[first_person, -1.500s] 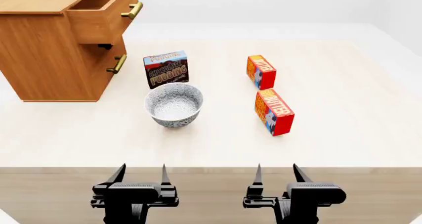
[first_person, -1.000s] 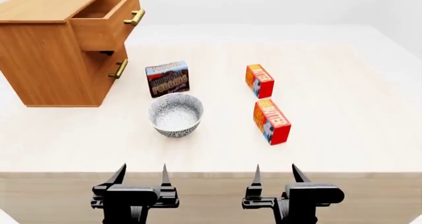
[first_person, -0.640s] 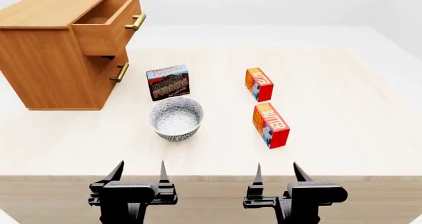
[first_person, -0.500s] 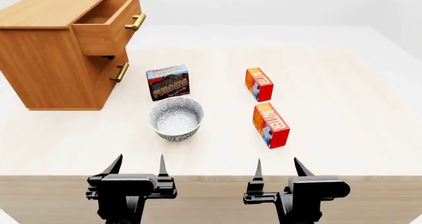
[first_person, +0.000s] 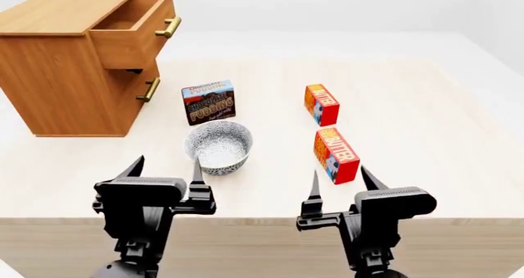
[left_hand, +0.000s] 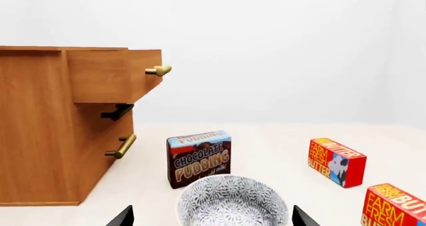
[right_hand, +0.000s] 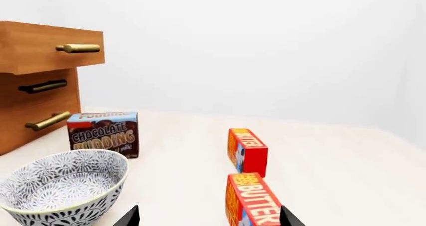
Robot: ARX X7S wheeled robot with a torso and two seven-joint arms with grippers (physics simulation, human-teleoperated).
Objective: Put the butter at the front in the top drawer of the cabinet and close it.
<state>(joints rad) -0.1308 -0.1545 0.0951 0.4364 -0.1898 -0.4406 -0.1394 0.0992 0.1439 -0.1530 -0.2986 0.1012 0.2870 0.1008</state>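
**Red butter carton just ahead of right gripper, drawer open**

Head view: front butter (first_person: 335,156) lies on the table (first_person: 442,124), just beyond the right gripper (first_person: 337,187), a little to its right side; not touching. Right fingers spread, nothing between. Left gripper (first_person: 164,170) spread too, empty, just in front of the patterned bowl (first_person: 218,146). Bowl looks empty. Second butter carton (first_person: 322,104) behind the first. Pudding box (first_person: 208,102) behind bowl. Cabinet (first_person: 61,75) far left, top drawer (first_person: 131,29) pulled out; inside mostly hidden, can't tell contents.

Left wrist view: bowl (left_hand: 230,203) between fingertips, empty. Pudding box (left_hand: 198,157) behind it, drawer (left_hand: 116,75) sticking out.

Right wrist view: front butter (right_hand: 252,206) close between the fingertips, bowl (right_hand: 63,188) beside, empty.
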